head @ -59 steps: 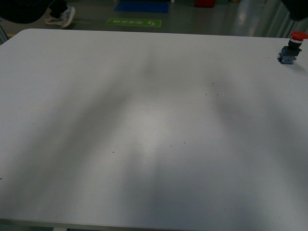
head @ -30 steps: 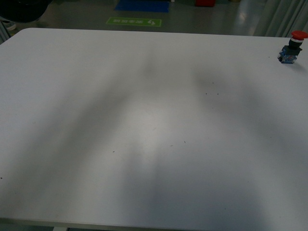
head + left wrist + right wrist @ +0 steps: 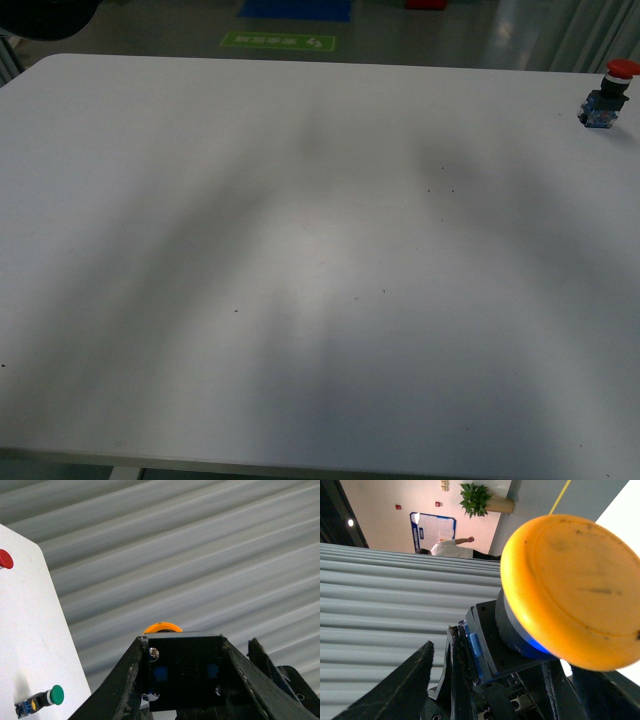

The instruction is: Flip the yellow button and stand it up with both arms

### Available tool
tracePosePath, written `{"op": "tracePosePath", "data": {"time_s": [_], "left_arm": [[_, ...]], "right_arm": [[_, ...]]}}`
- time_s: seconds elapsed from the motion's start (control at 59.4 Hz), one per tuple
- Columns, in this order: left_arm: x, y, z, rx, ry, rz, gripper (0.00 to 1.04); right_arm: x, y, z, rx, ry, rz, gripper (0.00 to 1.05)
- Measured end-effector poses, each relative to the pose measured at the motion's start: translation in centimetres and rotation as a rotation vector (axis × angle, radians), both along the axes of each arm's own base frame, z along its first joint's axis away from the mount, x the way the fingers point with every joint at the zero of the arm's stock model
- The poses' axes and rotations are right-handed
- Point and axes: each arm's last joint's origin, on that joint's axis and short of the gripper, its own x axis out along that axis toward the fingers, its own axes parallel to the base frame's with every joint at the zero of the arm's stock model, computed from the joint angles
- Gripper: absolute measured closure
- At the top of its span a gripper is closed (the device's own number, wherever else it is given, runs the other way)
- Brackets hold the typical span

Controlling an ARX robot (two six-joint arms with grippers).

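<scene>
The yellow button is held in the air, off the table. In the left wrist view its black contact block [image 3: 182,672] fills the space between the fingers and the yellow cap [image 3: 162,628] peeks over it. My left gripper [image 3: 182,680] is shut on that block. The right wrist view shows the same yellow button very close, its cap [image 3: 575,585] large and its block [image 3: 487,635] clamped by a left finger [image 3: 457,675]. My right gripper [image 3: 505,695] is open, with its fingers [image 3: 400,690] standing apart on either side of the button. In the front view only a dark arm part [image 3: 45,15] shows, at the top left corner.
A similar switch with a red cap [image 3: 610,95] stands near the far right edge of the white table [image 3: 320,300]. The left wrist view also shows a green-capped switch [image 3: 47,697] standing on the table and a red cap [image 3: 4,559]. A grey corrugated wall [image 3: 200,555] lies behind.
In the front view the dark shape at the top right corner has gone out of view, and so have the passer-by's shoes at the top left. The red-capped switch has not moved.
</scene>
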Motion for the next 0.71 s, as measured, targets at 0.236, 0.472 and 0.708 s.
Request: {"op": "tracePosePath", "data": {"time_s": [0.236, 0.472, 0.708], "left_arm": [[0.08, 0.06, 0.07, -0.007, 0.002, 0.015, 0.69], [0.1, 0.08, 0.06, 0.0, -0.013, 0.024, 0.52], [0.2, 0.17, -0.08, 0.012, -0.028, 0.039, 0.06]], "right_arm": [[0.11, -0.14, 0.15, 0.006, -0.018, -0.004, 0.61], [0.18, -0.11, 0.21, 0.01, -0.034, -0.003, 0.64], [0.31, -0.51, 0.52, 0.019, -0.054, 0.011, 0.65]]}}
